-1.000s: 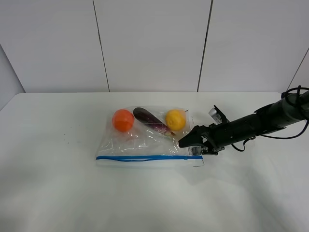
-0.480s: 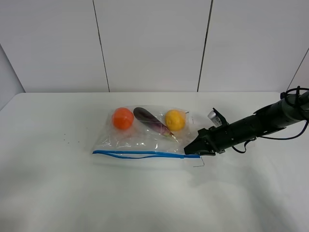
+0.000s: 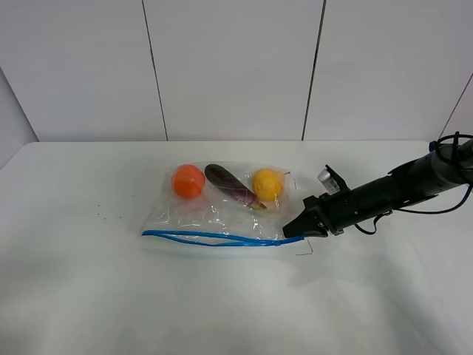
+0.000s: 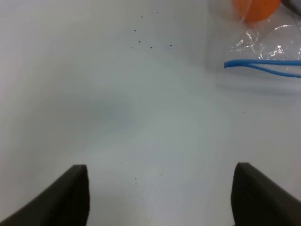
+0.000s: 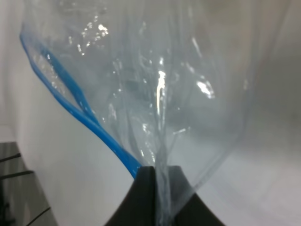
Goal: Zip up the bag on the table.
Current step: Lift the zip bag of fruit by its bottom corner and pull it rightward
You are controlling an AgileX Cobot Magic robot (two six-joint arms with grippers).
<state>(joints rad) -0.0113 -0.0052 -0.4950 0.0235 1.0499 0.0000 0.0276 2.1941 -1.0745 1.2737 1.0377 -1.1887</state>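
Observation:
The clear plastic bag [image 3: 222,211] lies in the middle of the white table [image 3: 89,296], holding an orange fruit [image 3: 188,181], a purple eggplant [image 3: 233,186] and a yellow fruit [image 3: 267,184]. Its blue zipper strip [image 3: 214,237] runs along the near edge and gapes open. My right gripper [image 3: 295,226] is shut on the bag's right corner at the end of the zipper; the right wrist view shows the fingertips [image 5: 143,188] pinching the plastic beside the blue strip [image 5: 75,113]. My left gripper [image 4: 157,197] is open over bare table, left of the bag's zipper end [image 4: 263,66].
A white panelled wall [image 3: 236,66] stands behind the table. The right arm [image 3: 392,188] with its cable reaches in from the right edge. Small dark specks [image 3: 103,216] lie on the table left of the bag.
My right gripper closed on the bag's right corner. The blue zipper strip opened into a gaping loop.

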